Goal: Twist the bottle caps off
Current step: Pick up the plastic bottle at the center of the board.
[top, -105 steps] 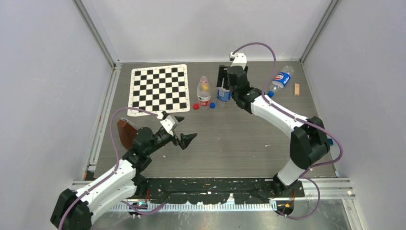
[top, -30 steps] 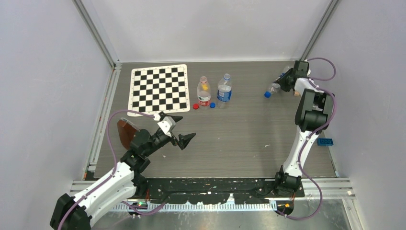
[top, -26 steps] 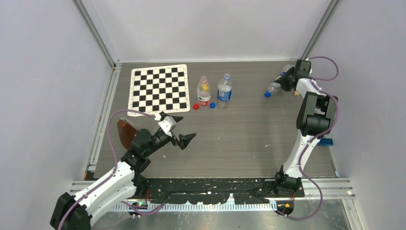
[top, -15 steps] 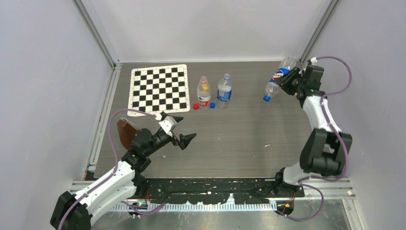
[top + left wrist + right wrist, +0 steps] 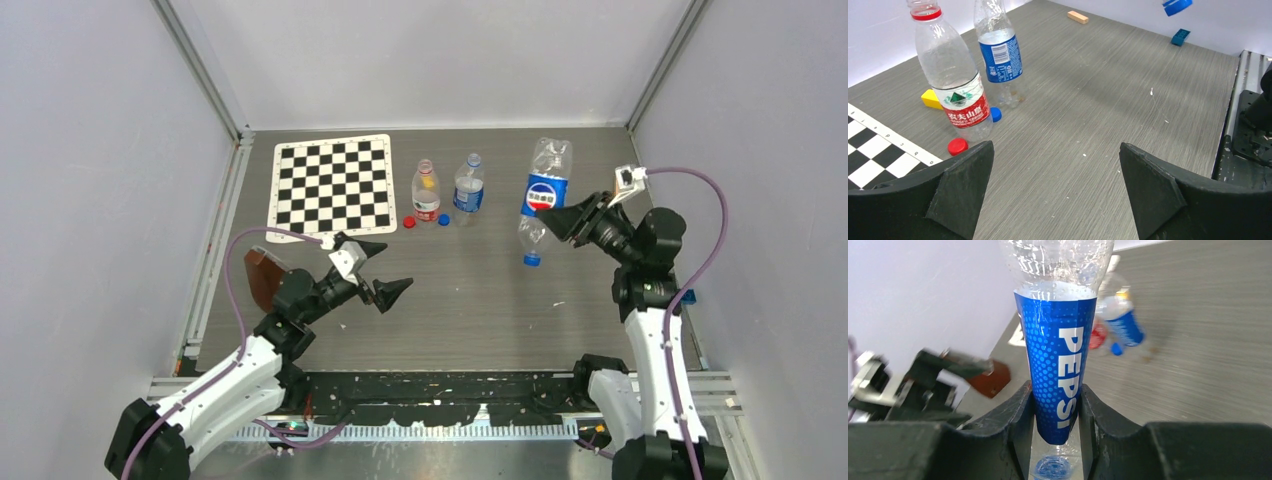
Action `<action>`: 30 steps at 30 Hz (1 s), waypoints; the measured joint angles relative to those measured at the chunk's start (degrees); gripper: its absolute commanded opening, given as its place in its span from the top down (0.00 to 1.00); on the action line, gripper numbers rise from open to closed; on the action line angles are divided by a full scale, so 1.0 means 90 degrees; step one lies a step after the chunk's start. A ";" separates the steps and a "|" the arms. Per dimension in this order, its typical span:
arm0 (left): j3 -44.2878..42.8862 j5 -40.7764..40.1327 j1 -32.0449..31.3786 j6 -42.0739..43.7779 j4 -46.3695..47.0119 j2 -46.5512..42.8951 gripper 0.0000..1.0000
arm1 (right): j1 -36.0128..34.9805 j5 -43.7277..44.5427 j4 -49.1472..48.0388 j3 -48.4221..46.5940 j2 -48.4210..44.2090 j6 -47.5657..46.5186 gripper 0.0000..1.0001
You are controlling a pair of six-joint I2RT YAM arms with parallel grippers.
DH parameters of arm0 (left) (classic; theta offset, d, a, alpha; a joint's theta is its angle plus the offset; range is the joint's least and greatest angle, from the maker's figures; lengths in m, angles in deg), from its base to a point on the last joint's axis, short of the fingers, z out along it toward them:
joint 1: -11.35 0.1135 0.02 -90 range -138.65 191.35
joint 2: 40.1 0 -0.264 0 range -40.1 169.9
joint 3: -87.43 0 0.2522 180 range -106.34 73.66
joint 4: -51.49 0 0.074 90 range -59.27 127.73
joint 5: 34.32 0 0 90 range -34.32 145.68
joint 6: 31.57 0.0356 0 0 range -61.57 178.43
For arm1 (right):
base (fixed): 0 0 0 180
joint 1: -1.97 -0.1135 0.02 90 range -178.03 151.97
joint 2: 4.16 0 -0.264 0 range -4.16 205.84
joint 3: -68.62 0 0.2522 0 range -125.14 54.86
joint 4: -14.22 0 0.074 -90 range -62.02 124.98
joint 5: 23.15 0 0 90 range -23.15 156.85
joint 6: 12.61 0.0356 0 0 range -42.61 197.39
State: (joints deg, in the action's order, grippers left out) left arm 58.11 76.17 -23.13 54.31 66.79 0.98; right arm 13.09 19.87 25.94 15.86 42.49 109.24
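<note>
right gripper (image 5: 1055, 415): clamped on Pepsi bottle (image 5: 540, 190), blue cap (image 5: 532, 260) pointing down
left gripper (image 5: 388, 266): wide open, empty
next: line cap up between left jaws, twist

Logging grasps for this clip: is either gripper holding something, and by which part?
The right gripper pinches the Pepsi bottle at the cap-side end of its label, blue cap pointing down. The left gripper is open and empty.

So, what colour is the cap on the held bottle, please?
Blue; the cap shows clearest in top view.
</note>
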 measured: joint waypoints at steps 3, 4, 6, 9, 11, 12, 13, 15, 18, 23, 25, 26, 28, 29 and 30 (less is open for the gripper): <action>0.0000 0.0080 0.0000 -0.0051 0.0095 0.0049 0.00 | -0.0520 -0.0408 -0.0301 0.0095 -0.0396 0.0002 0.66; 0.0000 0.0119 0.0000 -0.0066 0.0107 0.0075 0.00 | -0.0746 -0.0539 -0.0408 0.0095 -0.0459 -0.0005 0.66; 0.0000 0.0189 0.0000 -0.0124 0.0124 0.0126 0.00 | -0.1231 -0.0748 -0.0427 0.0085 -0.0491 -0.0092 0.66; -0.0002 0.0284 0.0000 -0.0175 0.0134 0.0211 0.00 | -0.1982 -0.0877 -0.0136 0.0012 -0.0454 -0.0408 0.67; -0.0005 0.0357 0.0000 -0.0199 0.0134 0.0267 0.00 | -0.2455 -0.0874 0.0172 -0.0053 -0.0308 -0.0665 0.68; -0.0007 0.0384 0.0000 -0.0209 0.0136 0.0284 0.00 | -0.2659 -0.0860 0.0311 -0.0061 -0.0223 -0.0763 0.69; -0.0007 0.0420 0.0000 -0.0216 0.0146 0.0306 0.00 | -0.2868 -0.0843 0.0435 -0.0061 -0.0131 -0.0860 0.69; -0.0017 0.0478 0.0000 -0.0248 0.0168 0.0352 0.00 | -0.3310 -0.0709 0.0629 -0.0063 0.0092 -0.1018 0.70; -0.0073 0.0520 0.0000 -0.0306 0.0112 0.0350 0.00 | -0.4041 -0.0270 0.1081 -0.0126 0.0578 -0.1353 0.70; -0.0279 0.0464 0.0000 0.0000 -0.0493 -0.0087 0.00 | -0.5098 0.0583 0.2283 -0.0539 0.1583 -0.2103 0.72; -0.0396 0.0345 0.0000 0.0197 -0.0867 -0.0381 0.00 | -0.5404 0.0818 0.2603 -0.0731 0.1919 -0.2375 0.72; -0.0459 0.0294 0.0000 0.0323 -0.1064 -0.0549 0.00 | -0.5532 0.0923 0.2715 -0.0794 0.2038 -0.2487 0.71; -0.0554 0.0209 0.0000 0.0525 -0.1404 -0.0845 0.00 | -0.5741 0.1073 0.2892 -0.0891 0.2217 -0.2662 0.72; -0.0588 0.0163 0.0000 0.0629 -0.1554 -0.0991 0.00 | -0.5838 0.1124 0.2985 -0.0952 0.2322 -0.2744 0.72; -0.0607 0.0146 0.0000 0.0731 -0.1698 -0.1112 0.00 | -0.5928 0.1171 0.3079 -0.1030 0.2448 -0.2837 0.71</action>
State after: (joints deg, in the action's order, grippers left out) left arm 52.65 77.48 -23.13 60.89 51.51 -9.03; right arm -40.27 30.40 53.65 6.59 64.53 83.71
